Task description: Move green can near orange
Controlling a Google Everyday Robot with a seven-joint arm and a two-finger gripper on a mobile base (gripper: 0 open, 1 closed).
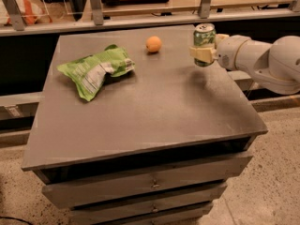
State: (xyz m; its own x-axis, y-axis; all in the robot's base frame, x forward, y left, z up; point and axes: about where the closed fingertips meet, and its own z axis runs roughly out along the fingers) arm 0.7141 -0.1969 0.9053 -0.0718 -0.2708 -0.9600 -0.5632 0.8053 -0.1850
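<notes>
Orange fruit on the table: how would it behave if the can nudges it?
The small round orange fruit would probably roll: it is round, on a flat grey tabletop. It looks smooth and firm, so hardly fragile. The gripper, right of it above the table, holds the small green drink can.
</notes>
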